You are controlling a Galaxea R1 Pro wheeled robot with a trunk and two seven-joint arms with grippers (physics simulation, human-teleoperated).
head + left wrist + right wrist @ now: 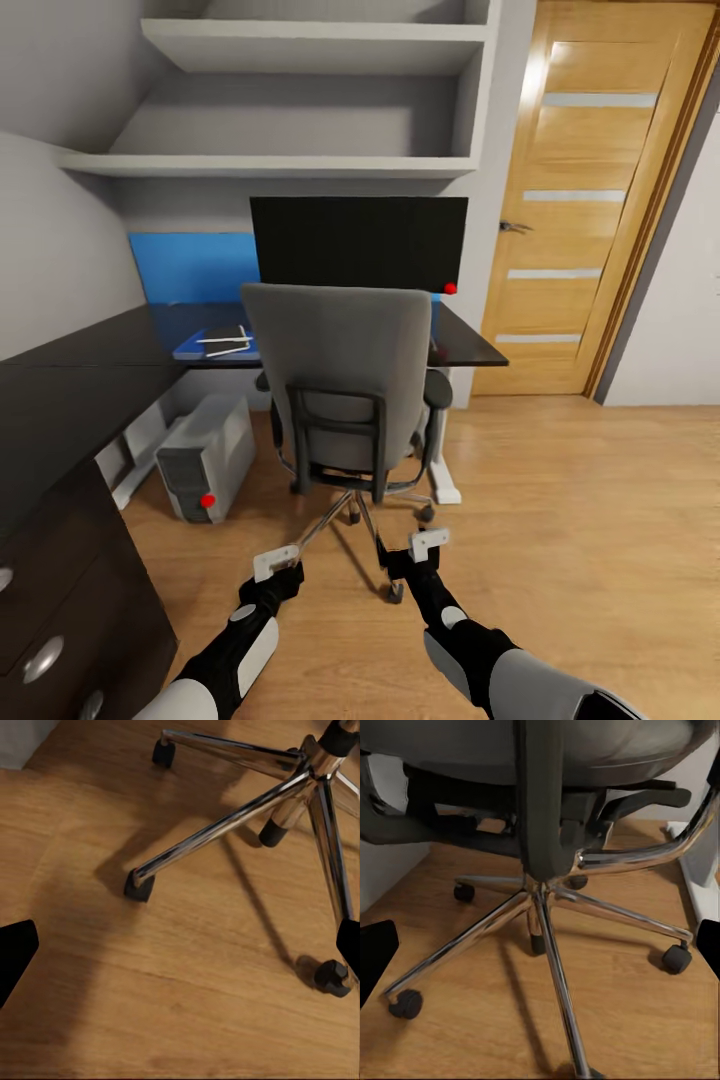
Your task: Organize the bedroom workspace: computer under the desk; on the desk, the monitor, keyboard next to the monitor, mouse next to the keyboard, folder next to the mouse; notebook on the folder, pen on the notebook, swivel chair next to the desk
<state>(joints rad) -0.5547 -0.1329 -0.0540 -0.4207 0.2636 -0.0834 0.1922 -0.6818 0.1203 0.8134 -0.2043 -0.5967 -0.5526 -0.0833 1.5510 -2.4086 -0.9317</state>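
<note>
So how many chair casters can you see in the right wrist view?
4 for certain: one caster toward the near corner, one on the opposite side, two further back. Dark shapes behind the central column may be more, partly hidden.

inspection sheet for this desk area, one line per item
surface: desk glossy black, L-shaped.
job's things: monitor upright on the desk; folder flat on the desk, notebook and pen on it; computer on the floor under the desk; swivel chair pulled up to the desk, back towards the camera.
clutter: nothing seen.
grippers: left tool and right tool both open, empty, low behind the chair base.
cables: nothing seen.
surroundings: wooden door, shelves, wood floor.
</note>
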